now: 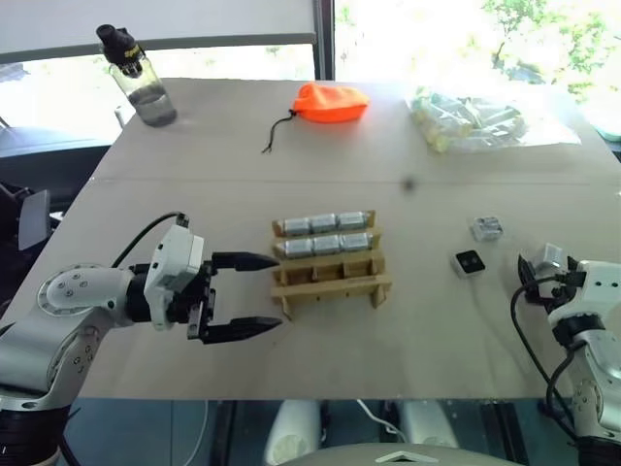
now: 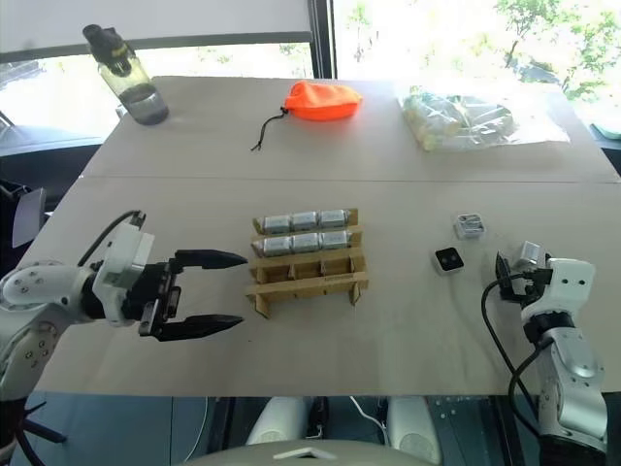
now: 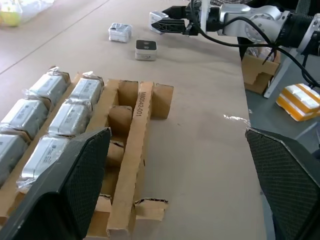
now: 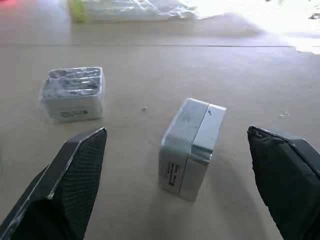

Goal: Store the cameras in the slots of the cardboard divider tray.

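The cardboard divider tray point(image 1: 332, 277) stands mid-table, with several plastic-wrapped silver cameras point(image 1: 325, 234) filling its two far rows; the near slots point(image 3: 120, 120) are empty. My left gripper point(image 1: 270, 293) is open just left of the tray, fingers pointing at it. Right of the tray lie three loose cameras: a wrapped silver one point(image 1: 486, 228), one with a black face up point(image 1: 470, 262), and an upright silver one point(image 4: 192, 150). My right gripper point(image 4: 176, 131) is open at the table's right edge, its fingers either side of that upright camera and short of it.
Along the far side of the table stand a water bottle point(image 1: 142, 85), an orange drawstring pouch point(image 1: 330, 102) and a clear plastic bag of pale items point(image 1: 466, 118). The table's near edge point(image 1: 388, 396) runs just behind both grippers.
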You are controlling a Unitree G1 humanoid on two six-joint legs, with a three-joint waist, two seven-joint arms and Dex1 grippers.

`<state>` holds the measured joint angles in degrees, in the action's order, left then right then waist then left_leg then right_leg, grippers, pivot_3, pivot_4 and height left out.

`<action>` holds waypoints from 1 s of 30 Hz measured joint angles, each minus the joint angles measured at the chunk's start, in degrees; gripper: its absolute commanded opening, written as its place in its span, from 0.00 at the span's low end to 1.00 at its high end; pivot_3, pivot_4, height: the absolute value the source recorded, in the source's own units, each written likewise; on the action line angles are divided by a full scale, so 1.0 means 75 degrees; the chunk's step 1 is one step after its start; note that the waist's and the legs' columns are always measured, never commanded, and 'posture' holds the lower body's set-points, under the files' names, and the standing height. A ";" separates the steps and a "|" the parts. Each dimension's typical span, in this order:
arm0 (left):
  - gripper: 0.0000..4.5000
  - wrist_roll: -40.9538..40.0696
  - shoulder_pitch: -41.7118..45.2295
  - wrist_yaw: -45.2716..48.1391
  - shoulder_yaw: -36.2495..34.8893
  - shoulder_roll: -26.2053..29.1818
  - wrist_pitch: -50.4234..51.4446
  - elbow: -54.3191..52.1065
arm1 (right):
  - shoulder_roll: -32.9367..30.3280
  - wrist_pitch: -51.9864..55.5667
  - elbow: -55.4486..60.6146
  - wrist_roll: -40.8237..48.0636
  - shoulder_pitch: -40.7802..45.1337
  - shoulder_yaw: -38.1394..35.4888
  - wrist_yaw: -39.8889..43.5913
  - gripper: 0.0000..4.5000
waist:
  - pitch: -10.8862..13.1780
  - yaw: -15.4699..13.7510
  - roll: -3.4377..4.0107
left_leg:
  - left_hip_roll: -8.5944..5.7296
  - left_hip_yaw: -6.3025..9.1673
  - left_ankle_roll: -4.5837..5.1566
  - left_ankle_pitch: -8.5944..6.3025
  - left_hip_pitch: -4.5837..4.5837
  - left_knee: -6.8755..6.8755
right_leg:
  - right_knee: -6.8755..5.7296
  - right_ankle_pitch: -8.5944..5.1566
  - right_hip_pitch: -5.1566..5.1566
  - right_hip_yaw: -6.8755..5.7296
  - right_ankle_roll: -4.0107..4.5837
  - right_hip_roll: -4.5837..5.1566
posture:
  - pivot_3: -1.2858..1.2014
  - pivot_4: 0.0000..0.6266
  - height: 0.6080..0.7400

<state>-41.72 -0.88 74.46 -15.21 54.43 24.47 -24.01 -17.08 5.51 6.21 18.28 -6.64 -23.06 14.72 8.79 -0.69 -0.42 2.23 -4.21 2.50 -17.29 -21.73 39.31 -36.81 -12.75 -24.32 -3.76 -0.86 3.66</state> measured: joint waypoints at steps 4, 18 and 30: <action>0.99 0.0055 -0.0011 0.0052 -0.0001 0.0005 -0.0014 0.0011 | -0.0005 0.0509 0.0381 -0.0032 -0.0014 0.0006 -0.0313 1.00 | 0.0001 0.0008 0.0001 | 0.0000 -0.0005 0.0000 0.0000 0.0003 0.0000 | 0.0000 -0.0001 0.0000 0.0001 -0.0001 -0.0001 | 0.52 0.24 0.89; 0.99 0.0212 -0.0151 0.0192 -0.0014 -0.0041 -0.0327 0.0306 | -0.0435 0.5228 0.2416 0.0782 0.0884 -0.0321 -0.1741 1.00 | 0.0001 0.0015 0.0001 | 0.0000 -0.0013 -0.0001 0.0001 0.0001 0.0000 | -0.0001 0.0000 -0.0006 -0.0001 0.0000 -0.0006 | 0.52 0.24 0.89; 0.99 0.0197 -0.0224 0.0173 -0.0131 -0.0126 -0.0385 0.0307 | -0.0425 0.7661 0.2644 0.1373 0.1776 -0.0913 -0.2438 1.00 | 0.0001 0.0007 0.0000 | -0.0002 -0.0012 0.0001 0.0000 -0.0015 -0.0001 | 0.0000 0.0001 -0.0022 -0.0005 -0.0002 -0.0011 | 0.52 0.24 0.89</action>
<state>-40.24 -2.56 75.76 -16.19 53.49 21.59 -21.71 -20.27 62.96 26.04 28.57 6.68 -29.91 -3.57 8.80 -0.63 -0.42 2.21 -4.31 2.51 -17.29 -21.84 39.30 -36.81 -12.74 -24.49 -3.80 -0.88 3.58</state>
